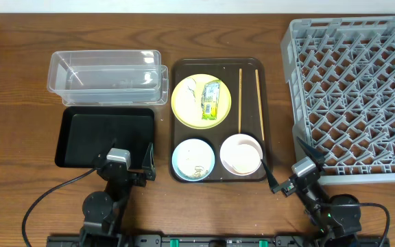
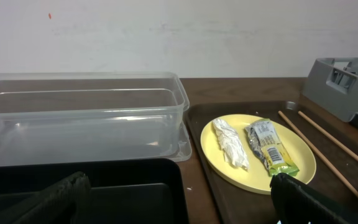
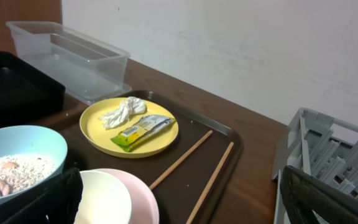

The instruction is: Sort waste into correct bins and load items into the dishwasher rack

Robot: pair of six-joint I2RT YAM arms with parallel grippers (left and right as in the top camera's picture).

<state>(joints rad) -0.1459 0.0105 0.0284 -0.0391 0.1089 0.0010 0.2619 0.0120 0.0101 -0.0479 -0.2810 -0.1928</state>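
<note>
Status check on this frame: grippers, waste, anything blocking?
Open and empty: left gripper, right gripper. Wrapper and scrap on yellow plate, rice in blue bowl. Nothing in the way.

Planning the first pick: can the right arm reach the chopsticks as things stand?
Probably yes. The chopsticks lie uncovered along the right side of the tray; the open right gripper sits nearby, beside the white bowl.

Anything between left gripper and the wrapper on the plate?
Nothing visible. The wrapper lies uncovered on the plate, white scrap beside it. The left gripper is open at the black tray's near edge; only the serving tray's low rim lies between.
</note>
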